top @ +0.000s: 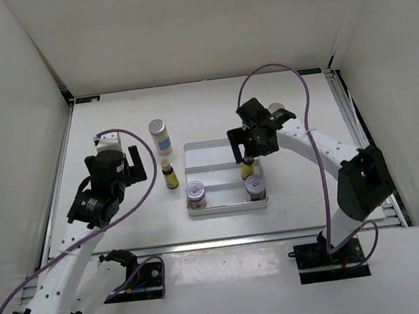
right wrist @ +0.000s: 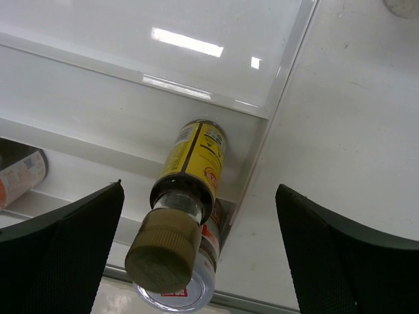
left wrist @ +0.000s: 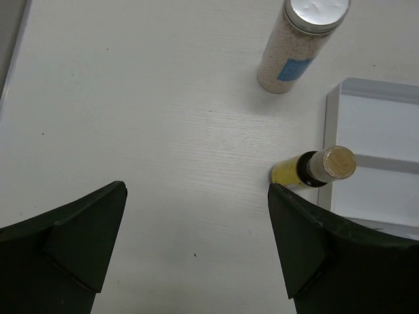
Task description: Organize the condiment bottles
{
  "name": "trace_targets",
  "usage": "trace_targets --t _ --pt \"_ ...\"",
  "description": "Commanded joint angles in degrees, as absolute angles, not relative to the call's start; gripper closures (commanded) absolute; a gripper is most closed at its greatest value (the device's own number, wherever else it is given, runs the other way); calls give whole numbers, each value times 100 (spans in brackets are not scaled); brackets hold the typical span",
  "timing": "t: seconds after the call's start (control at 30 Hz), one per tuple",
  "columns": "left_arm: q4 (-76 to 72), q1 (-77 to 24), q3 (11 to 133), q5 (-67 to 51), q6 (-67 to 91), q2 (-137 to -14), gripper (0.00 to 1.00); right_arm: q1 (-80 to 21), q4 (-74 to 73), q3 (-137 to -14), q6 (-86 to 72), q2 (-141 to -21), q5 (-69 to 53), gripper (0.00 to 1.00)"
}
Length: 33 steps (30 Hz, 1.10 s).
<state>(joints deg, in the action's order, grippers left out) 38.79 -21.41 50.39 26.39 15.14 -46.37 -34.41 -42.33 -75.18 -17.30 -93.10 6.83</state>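
Observation:
A yellow-labelled bottle (top: 248, 169) stands in the white ridged tray (top: 212, 149), at its right side. My right gripper (top: 251, 151) hangs open just above it. In the right wrist view this bottle (right wrist: 190, 170) stands between the wide-apart fingers (right wrist: 72, 248), untouched. Two squat jars (top: 195, 194) (top: 255, 187) stand in the tray's front row. The second yellow bottle (top: 169, 175) and a white blue-labelled bottle (top: 160, 134) stand on the table left of the tray. My left gripper (top: 133, 168) is open and empty to their left. Another white bottle (top: 278, 110) is partly hidden behind the right arm.
In the left wrist view the white bottle (left wrist: 301, 46) and the yellow bottle (left wrist: 314, 169) stand ahead to the right, next to the tray's left rim (left wrist: 330, 131). White walls enclose the table on three sides. The right arm's purple cable arcs over the back.

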Motion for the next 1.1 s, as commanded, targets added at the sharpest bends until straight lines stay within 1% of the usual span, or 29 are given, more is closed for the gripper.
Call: trace_targets --t 0.0,0.17,0.2,0.27,0.37,0.53,0.7,0.8,0.97,1.07 --pt "3700 -2162 5123 2136 1284 -4605 0 -3463 -4403 -8015 -1626 -8922 808 0" --pt "3647 -2162 5396 1513 1125 -4465 0 -3463 -4587 -8586 -1626 -8438 809 0" --pt "3578 -2162 5396 1146 1125 -4413 0 -3463 -4588 -8639 -1626 -8281 861 0" --pt "3525 -2162 5396 531 1125 -4543 0 -3463 -4588 -8762 -1626 -8209 861 0" --pt "3524 -2285 5273 194 1309 -4965 0 -3463 -4816 -8991 -1626 -8060 976 0" --pt "3051 -2750 5019 246 1371 -5439 0 -3463 -4869 -8571 -1573 -7797 1036 0" --pt "2875 -2892 4888 439 1318 -6020 0 -3463 -4869 -8254 -1679 -7620 1037 0" --pt "2698 -2997 4816 667 1371 -6284 0 -3463 -4922 -8253 -1679 -7567 1037 0" --pt "2427 -2997 4764 1476 1687 -6574 0 -3463 -4975 -8200 -1565 -7383 1037 0" --pt "2075 -2997 4711 1652 1740 -6792 5 -3463 -4975 -8147 -1564 -7321 1090 0"
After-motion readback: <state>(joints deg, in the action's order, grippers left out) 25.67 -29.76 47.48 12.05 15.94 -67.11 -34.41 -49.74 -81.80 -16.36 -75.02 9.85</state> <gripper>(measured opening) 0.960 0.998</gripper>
